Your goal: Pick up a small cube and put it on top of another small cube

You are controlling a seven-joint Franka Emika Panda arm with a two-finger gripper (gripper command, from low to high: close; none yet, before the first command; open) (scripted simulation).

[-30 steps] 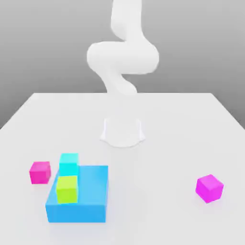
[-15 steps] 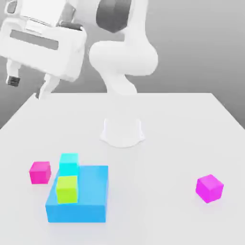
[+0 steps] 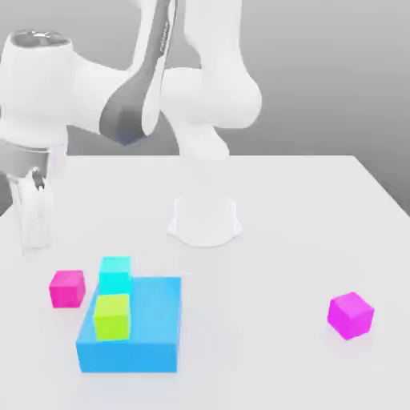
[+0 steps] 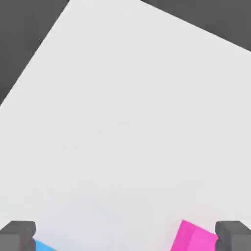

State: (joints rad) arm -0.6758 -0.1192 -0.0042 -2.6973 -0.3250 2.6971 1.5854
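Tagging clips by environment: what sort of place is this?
Looks like a simulated tabletop test scene, not a real room: a plain white table, flat grey backdrop, and untextured blocks such as the hot-pink cube and the big blue block.

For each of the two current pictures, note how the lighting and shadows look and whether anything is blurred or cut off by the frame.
Exterior view: soft, even light, no glare; the cubes cast almost no shadow on the white table, and the gripper looks pale and smeared. Hand view: flat, shadowless light; the hot-pink cube and a sliver of blue are cut off by the frame edge, between two dark fingertips.
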